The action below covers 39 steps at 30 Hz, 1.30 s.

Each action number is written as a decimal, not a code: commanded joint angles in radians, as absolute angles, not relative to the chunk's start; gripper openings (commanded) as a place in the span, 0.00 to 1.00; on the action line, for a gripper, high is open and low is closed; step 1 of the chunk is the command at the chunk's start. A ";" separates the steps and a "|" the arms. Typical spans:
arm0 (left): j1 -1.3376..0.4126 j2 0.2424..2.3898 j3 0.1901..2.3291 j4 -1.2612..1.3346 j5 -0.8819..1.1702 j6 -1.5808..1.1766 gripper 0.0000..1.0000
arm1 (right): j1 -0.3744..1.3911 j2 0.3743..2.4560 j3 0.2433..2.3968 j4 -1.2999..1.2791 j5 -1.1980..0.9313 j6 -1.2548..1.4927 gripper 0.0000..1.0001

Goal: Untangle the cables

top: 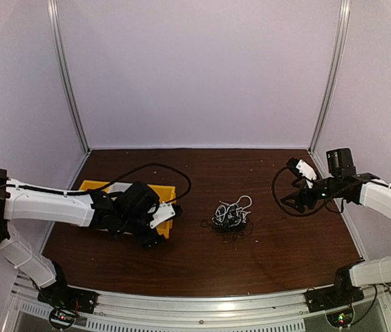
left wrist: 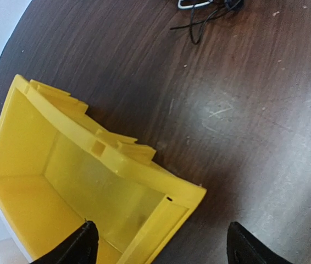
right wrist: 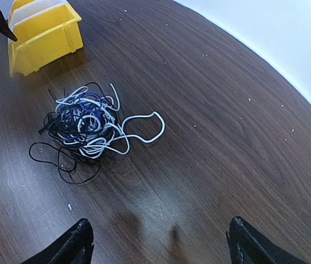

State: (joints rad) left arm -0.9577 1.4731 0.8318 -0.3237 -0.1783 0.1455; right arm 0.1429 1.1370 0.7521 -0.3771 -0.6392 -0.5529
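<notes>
L gripper: jaws spread wide, nothing btwn them. It hangs over a corner of the yellow bin, not touching it as far as I can tell. R gripper: jaws also at full spread, holding nothing, up over the table. It points toward the cables but is well apart from them.

Progress, my read: basically not started. The cables sit in one knot mid-table, btwn the two arms, to the right of the bin and apart from it. No cord is pulled free or laid out on its own. The only loose bits are a white loop sticking out one side and a few thin black loops trailing off the other. All of it is left to do: pick a strand, pin the knot, draw each cord out.

Materials:
- Cords: thin, limp, round. White ones are glossy & wound thru the middle. Black ones are wiry & hard to see vs the dark top. A purple one is coiled near the centre.
- Bin: hard moulded plastic, open top, ribbed rim, a white part at the back.
- Table: dark brown wood-grain, scuffed, w/ pale specks.
</notes>
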 commanded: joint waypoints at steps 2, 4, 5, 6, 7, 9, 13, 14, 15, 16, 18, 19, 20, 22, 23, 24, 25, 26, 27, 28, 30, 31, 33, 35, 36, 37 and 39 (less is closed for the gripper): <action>-0.965 1.518 0.894 -0.275 -0.368 0.226 0.78 | 0.157 1.145 0.724 -0.343 -0.712 -0.546 0.85; -0.964 1.554 0.914 -0.263 -0.374 0.260 0.74 | 0.162 1.155 0.721 -0.343 -0.703 -0.553 0.85; -0.963 1.585 0.934 -0.269 -0.380 0.271 0.71 | 0.163 1.159 0.721 -0.344 -0.698 -0.556 0.84; -0.963 1.615 0.954 -0.277 -0.386 0.283 0.69 | 0.164 1.160 0.721 -0.345 -0.695 -0.559 0.84; -0.962 1.643 0.980 -0.280 -0.392 0.293 0.67 | 0.165 1.160 0.721 -0.347 -0.697 -0.560 0.84; -0.958 1.692 1.015 -0.270 -0.392 0.309 0.66 | 0.167 1.156 0.720 -0.348 -0.703 -0.560 0.84; -0.921 1.785 1.119 -0.223 -0.361 0.314 0.64 | 0.169 1.145 0.719 -0.354 -0.708 -0.561 0.84; -0.909 1.809 1.150 -0.207 -0.357 0.321 0.63 | 0.169 1.142 0.718 -0.354 -0.710 -0.561 0.84; -0.900 1.838 1.184 -0.193 -0.350 0.329 0.63 | 0.169 1.138 0.715 -0.354 -0.710 -0.561 0.84; -0.889 1.871 1.225 -0.186 -0.342 0.335 0.62 | 0.169 1.134 0.712 -0.354 -0.710 -0.561 0.84; -0.863 1.954 1.320 -0.182 -0.331 0.346 0.61 | 0.170 1.127 0.706 -0.356 -0.710 -0.563 0.84; -0.848 1.990 1.368 -0.181 -0.327 0.353 0.60 | 0.170 1.124 0.702 -0.356 -0.709 -0.564 0.84; -0.833 2.022 1.415 -0.181 -0.318 0.358 0.60 | 0.169 1.121 0.700 -0.356 -0.710 -0.564 0.84; -0.801 2.087 1.508 -0.181 -0.283 0.374 0.58 | 0.170 1.116 0.698 -0.359 -0.714 -0.565 0.83; -0.787 2.121 1.553 -0.180 -0.278 0.383 0.56 | 0.170 1.113 0.697 -0.358 -0.716 -0.565 0.83; -0.773 2.151 1.591 -0.174 -0.277 0.400 0.55 | 0.170 1.110 0.695 -0.357 -0.718 -0.564 0.83; -0.760 2.180 1.627 -0.169 -0.273 0.419 0.54 | 0.170 1.108 0.695 -0.355 -0.718 -0.562 0.83; -0.748 2.208 1.665 -0.165 -0.264 0.428 0.53 | 0.170 1.108 0.694 -0.353 -0.718 -0.560 0.83; -0.736 2.231 1.697 -0.163 -0.249 0.435 0.53 | 0.170 1.109 0.693 -0.353 -0.717 -0.560 0.83; -0.724 2.254 1.732 -0.162 -0.231 0.439 0.53 | 0.170 1.111 0.694 -0.353 -0.715 -0.560 0.83; -0.711 2.289 1.788 -0.158 -0.197 0.459 0.52 | 0.169 1.113 0.692 -0.352 -0.713 -0.560 0.83; -0.709 2.302 1.802 -0.152 -0.183 0.480 0.51 | 0.169 1.114 0.691 -0.352 -0.711 -0.560 0.83; -0.710 2.320 1.814 -0.140 -0.142 0.519 0.50 | 0.170 1.115 0.689 -0.352 -0.710 -0.560 0.83; -0.710 2.331 1.815 -0.137 -0.095 0.553 0.48 | 0.169 1.119 0.687 -0.350 -0.709 -0.560 0.83; -0.710 2.333 1.813 -0.141 -0.063 0.565 0.46 | 0.170 1.122 0.687 -0.350 -0.707 -0.559 0.83; -0.710 2.332 1.808 -0.148 -0.024 0.577 0.45 | 0.170 1.124 0.687 -0.348 -0.707 -0.560 0.83; -0.716 2.324 1.794 -0.154 0.043 0.593 0.44 | 0.170 1.133 0.689 -0.348 -0.706 -0.560 0.83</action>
